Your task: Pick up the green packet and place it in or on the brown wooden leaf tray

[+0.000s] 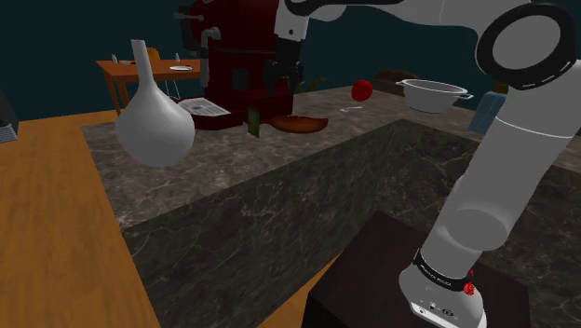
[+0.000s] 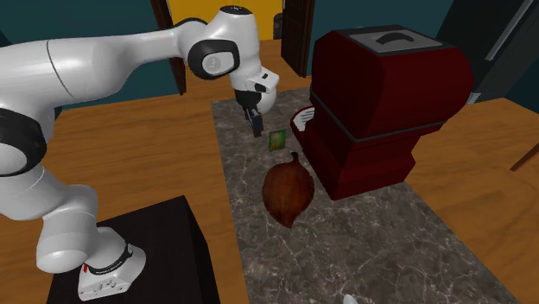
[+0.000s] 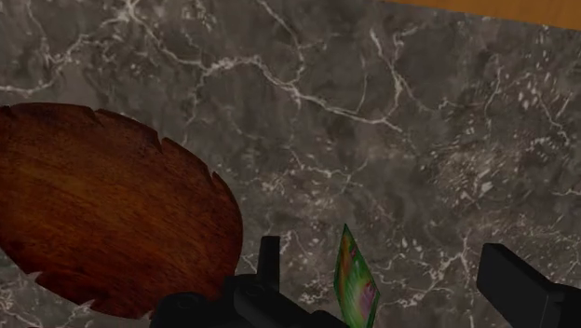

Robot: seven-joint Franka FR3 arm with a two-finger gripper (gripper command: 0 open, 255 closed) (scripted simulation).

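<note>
Gripper [image 3: 380,252] is hovering, fingers [image 3: 521,289] spread; green packet [image 3: 357,280] is standing on edge below them, untouched, beside the leaf tray [image 3: 102,214] on the worktop [image 3: 419,121].

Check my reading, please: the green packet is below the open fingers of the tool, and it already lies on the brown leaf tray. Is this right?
One part is wrong. The green packet is below the open fingers of the tool, but it is not on the leaf tray. It is beside the tray, apart from it, over the marbled counter. The wrist view shows this.
</note>
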